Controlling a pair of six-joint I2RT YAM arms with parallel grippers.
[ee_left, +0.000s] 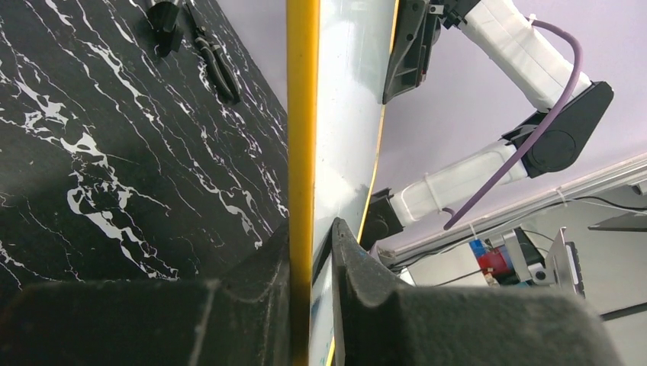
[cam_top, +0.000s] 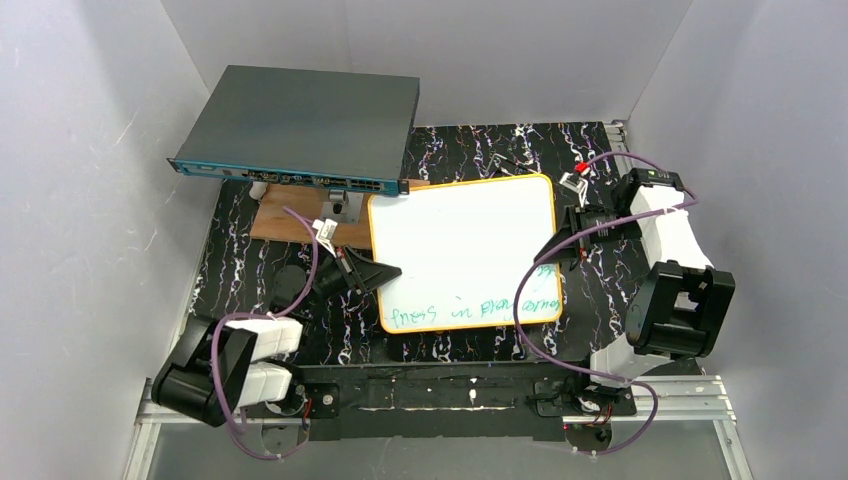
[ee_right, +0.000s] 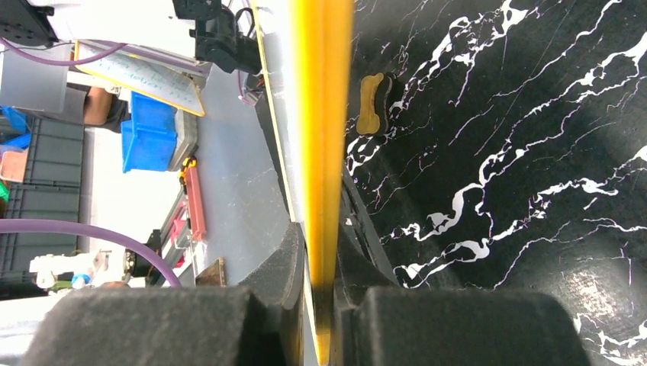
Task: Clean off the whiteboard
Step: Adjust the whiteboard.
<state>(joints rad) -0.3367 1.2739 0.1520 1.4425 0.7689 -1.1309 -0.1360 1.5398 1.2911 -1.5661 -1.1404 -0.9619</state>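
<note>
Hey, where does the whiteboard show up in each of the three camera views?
Top external: the whiteboard fills the middle, face towards the camera, green writing along its near edge.
Left wrist: the whiteboard is edge-on, a vertical yellow strip at centre.
Right wrist: the whiteboard is edge-on again, a yellow strip at centre.
Shared landmark: the black marbled tabletop.

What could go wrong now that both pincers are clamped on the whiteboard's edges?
The left pincer and right pincer each pinch only the thin yellow frame of the whiteboard, so it might slip or twist. With both busy, neither is free to wipe the green writing.
</note>
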